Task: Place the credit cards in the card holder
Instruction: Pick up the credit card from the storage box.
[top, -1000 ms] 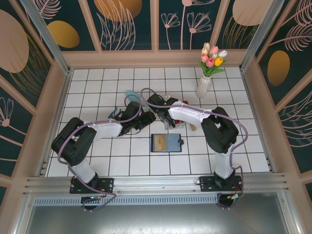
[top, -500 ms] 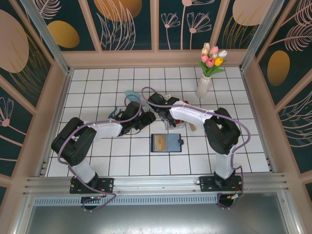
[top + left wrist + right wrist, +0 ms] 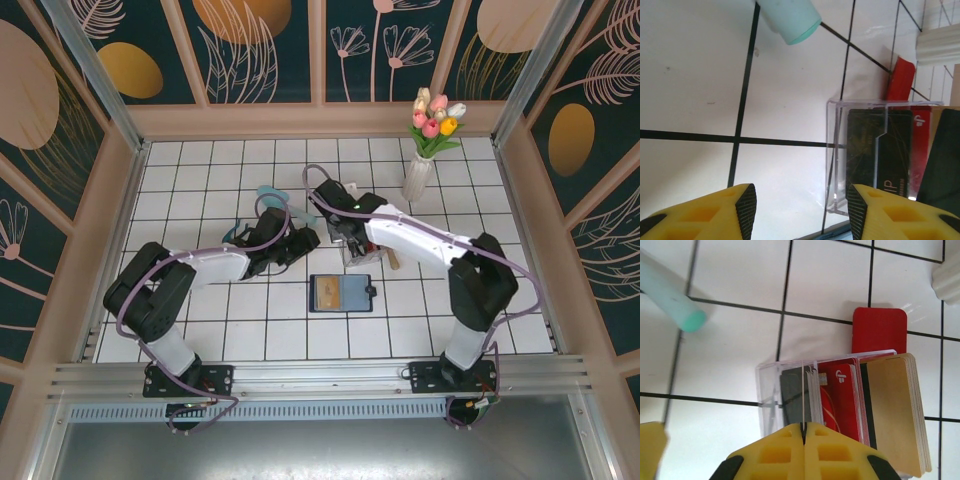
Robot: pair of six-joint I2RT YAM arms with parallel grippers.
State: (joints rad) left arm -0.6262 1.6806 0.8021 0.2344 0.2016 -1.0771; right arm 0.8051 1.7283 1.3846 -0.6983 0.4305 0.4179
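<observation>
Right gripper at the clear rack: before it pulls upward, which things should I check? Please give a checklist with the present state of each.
1. Right gripper shut: ok, its fingers meet over the clear rack.
2. Card really pinched: cannot tell; a thin edge runs into the seam, in front of the black card.
3. Left gripper out of the way: ok, open, empty, short of the rack.
4. Card holder ready: ok, it lies open on the tiles, on the arms' side of the rack.
5. Way from rack to holder free: ok, as the top view shows it.
</observation>
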